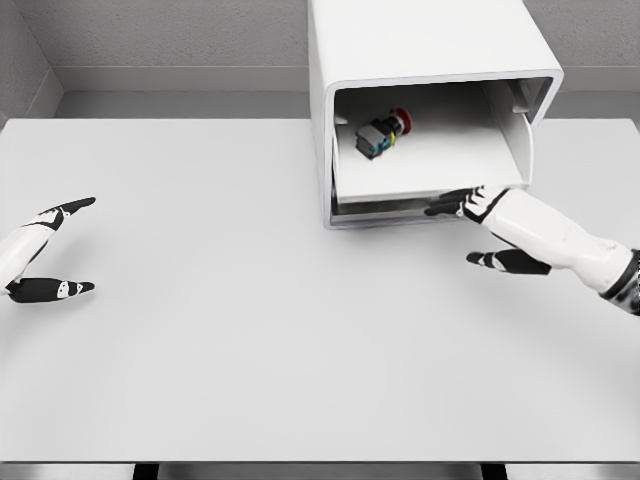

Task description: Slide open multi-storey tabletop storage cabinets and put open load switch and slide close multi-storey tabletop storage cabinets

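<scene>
The right hand [478, 205] is reaching in from the lower right, its fingers spread and holding nothing; the dark fingertips [445, 208] are lying at the front lip of the pulled-out drawer [430, 185], touching it or just short of it, while the thumb is hanging lower, apart from the rest, over the table [250, 320].

Outward from there, the drawer is standing open from the white storage cabinet [420, 60], which is sitting at the far side of the table, right of the middle. The load switch [381, 133] is already lying inside, toward the drawer's back left, tipped on its side with its red cap pointing right. So the placing looks done and the closing appears to be the step in hand.

The drawer looks like a stiff, smooth, light shell that should run straight on its slide. The best place to press is probably the middle of the front lip, pushing flat and level with the cabinet; a push at the right corner, where the fingertips are now, could skew it or shove the whole cabinet backward, since the cabinet seems light and unanchored. The switch is small, hard and loose, so a sharp shove may send it sliding.

The left hand [45, 250] is resting far off at the left edge, fingers relaxed and empty.
</scene>
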You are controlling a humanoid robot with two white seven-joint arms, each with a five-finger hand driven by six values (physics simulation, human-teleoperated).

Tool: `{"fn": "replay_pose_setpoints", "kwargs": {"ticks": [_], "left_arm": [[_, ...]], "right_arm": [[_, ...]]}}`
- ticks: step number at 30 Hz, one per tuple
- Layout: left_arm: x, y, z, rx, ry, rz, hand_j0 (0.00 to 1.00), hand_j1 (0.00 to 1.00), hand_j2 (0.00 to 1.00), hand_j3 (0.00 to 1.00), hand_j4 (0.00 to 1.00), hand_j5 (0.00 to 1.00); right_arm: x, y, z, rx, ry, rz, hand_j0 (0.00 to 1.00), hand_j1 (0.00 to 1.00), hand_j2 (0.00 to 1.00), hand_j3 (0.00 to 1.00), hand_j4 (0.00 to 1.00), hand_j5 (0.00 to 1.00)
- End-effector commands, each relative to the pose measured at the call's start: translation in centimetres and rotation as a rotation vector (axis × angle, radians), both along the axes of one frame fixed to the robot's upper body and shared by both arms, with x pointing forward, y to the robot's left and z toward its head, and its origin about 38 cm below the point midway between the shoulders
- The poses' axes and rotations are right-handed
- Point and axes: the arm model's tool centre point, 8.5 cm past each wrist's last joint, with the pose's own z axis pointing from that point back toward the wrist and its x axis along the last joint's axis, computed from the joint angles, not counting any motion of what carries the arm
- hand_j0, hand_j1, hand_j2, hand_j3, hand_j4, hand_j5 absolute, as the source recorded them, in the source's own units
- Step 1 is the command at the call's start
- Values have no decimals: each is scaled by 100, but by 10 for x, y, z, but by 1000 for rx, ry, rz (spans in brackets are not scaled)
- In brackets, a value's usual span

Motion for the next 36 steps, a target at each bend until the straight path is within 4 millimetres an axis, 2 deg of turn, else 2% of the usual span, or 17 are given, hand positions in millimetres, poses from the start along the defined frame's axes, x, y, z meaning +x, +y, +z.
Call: {"fn": "replay_pose_setpoints", "kwargs": {"ticks": [1, 5, 10, 14, 34, 36], "left_arm": [[0, 1, 2, -6, -4, 2, 100, 100, 100, 100, 100, 100], [0, 0, 1, -7, -3, 2, 100, 100, 100, 100, 100, 100], [1, 0, 1, -6, -3, 0, 100, 100, 100, 100, 100, 100], [0, 0, 1, -10, -5, 1, 100, 100, 100, 100, 100, 100], [1, -4, -3, -8, 4, -3, 100, 100, 100, 100, 100, 100], [-3, -4, -7, -7, 17, -4, 100, 100, 100, 100, 100, 100]], "right_arm": [[0, 1, -7, 1, 19, -3, 89, 89, 89, 89, 89, 89], [-2, -4, -4, -11, 15, -6, 90, 90, 90, 90, 90, 90], [-4, -23, 1, -68, 22, -27, 91, 91, 91, 91, 91, 91], [-4, -22, 0, -65, 21, -26, 93, 93, 93, 93, 93, 93], [-3, -26, -2, -70, 29, -35, 94, 94, 94, 94, 94, 94], [-7, -42, 4, -94, 26, -64, 94, 94, 94, 94, 94, 94]]}}
